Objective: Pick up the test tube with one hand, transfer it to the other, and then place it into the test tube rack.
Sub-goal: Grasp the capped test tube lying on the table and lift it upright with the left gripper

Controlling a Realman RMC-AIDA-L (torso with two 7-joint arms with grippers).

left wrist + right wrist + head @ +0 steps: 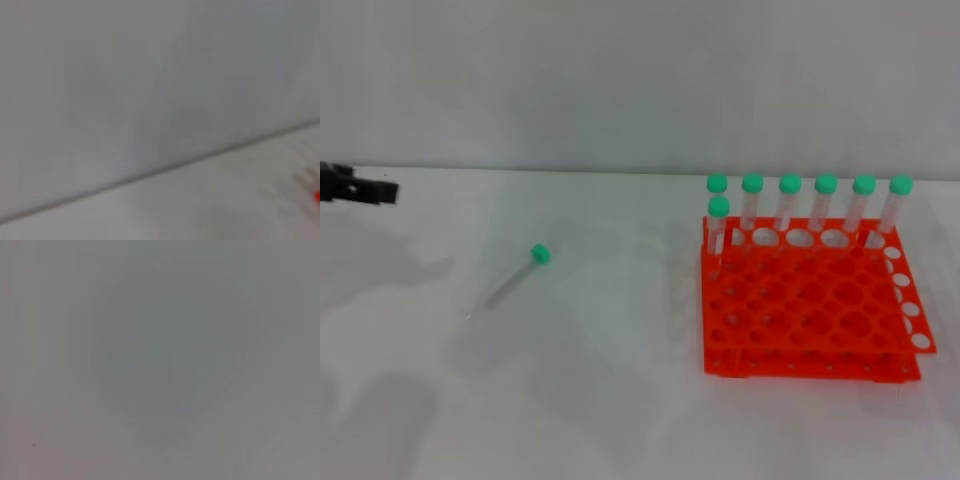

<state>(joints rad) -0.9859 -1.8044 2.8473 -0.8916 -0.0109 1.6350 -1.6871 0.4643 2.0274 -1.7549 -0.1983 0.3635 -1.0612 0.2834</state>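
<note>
The test tube (513, 276) lies alone on the white table, its green cap (540, 254) pointing to the back right. The orange-red test tube rack (810, 305) stands at the right, with several green-capped tubes (788, 208) upright along its back row and one just in front of them at the left end. My left gripper (362, 188) shows only as a black tip at the far left edge, well away from the lying tube. The right gripper is out of view. A red sliver of the rack (317, 196) shows at the edge of the left wrist view.
The white table (620, 400) runs back to a pale grey wall (620, 80). The left wrist view shows the wall meeting the table. The right wrist view shows only a plain grey surface.
</note>
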